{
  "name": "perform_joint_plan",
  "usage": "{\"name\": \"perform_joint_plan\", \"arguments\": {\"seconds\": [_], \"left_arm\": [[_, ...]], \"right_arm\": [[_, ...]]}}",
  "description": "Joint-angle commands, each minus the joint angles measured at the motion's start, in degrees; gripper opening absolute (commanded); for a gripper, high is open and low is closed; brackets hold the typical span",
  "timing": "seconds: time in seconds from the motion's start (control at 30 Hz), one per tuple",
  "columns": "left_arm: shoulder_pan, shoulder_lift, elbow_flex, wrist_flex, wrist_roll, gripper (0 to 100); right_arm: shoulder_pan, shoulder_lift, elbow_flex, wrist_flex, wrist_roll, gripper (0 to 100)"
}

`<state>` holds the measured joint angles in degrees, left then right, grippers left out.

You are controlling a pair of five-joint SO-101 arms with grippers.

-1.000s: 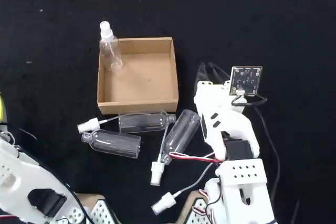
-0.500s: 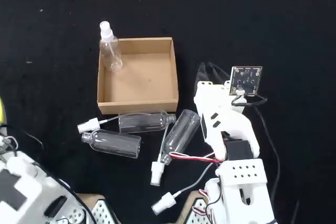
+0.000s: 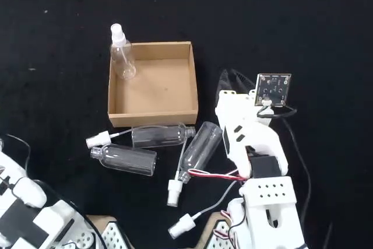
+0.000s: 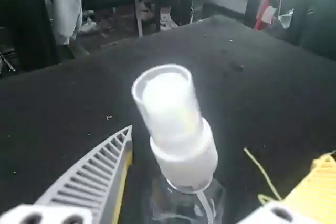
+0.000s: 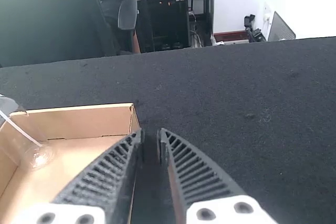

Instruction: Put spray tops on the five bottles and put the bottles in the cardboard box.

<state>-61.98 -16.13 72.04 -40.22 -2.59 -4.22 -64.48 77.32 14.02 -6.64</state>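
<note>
A clear bottle with a white spray top [image 4: 173, 124] stands between the fingers of my left gripper [image 4: 226, 150], which is open; the left arm [image 3: 26, 214] is at the near left corner. In the far left corner of the cardboard box [image 3: 152, 115] stands a topped bottle [image 3: 122, 56]. In front of the box lie a bottle with a loose top beside it [image 3: 157, 135], a bare bottle [image 3: 123, 159] and a tilted bottle [image 3: 201, 144] with a spray top [image 3: 173, 192] at its mouth. My right gripper [image 3: 229, 77] is shut and empty, just right of the box.
A loose spray top [image 3: 183, 224] lies near the front edge, beside the right arm's base [image 3: 268, 202]. Red and grey cables [image 3: 215, 176] run from that arm past the tilted bottle. The right wrist view has the box rim [image 5: 79, 113] beside the right gripper [image 5: 150, 134].
The left arm has turned a little at the near left corner of the table. The right arm, the box and the bottles on the table have not moved.
</note>
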Motion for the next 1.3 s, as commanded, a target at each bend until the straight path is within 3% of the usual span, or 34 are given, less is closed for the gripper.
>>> {"name": "perform_joint_plan", "arguments": {"seconds": [0.0, 0.43, 0.93, 1.03, 1.17, 1.27], "left_arm": [[0.4, -2.37, -3.21, 0.35, 0.09, 38], [-0.04, 7.65, -7.69, 0.0, 0.09, 38], [0.04, 7.91, -7.52, 0.0, 0.09, 37], [0.22, 7.91, -7.52, 0.0, 0.09, 28], [0.4, 7.82, -6.02, 0.0, -0.09, 2], [0.57, 7.82, -4.62, 0.0, -3.6, 8]], "right_arm": [[-0.26, -0.57, -0.31, -1.67, 0.53, 3.6], [-0.26, -0.57, -0.13, -1.67, 0.53, 3.6], [-0.35, -0.57, 0.31, -2.02, 0.53, 3.6], [-0.35, -0.57, 0.31, -2.02, 0.53, 3.6], [-0.35, -0.57, 0.31, -2.02, 0.53, 3.6], [-0.35, -0.57, 0.31, -2.02, 0.53, 3.6]]}}
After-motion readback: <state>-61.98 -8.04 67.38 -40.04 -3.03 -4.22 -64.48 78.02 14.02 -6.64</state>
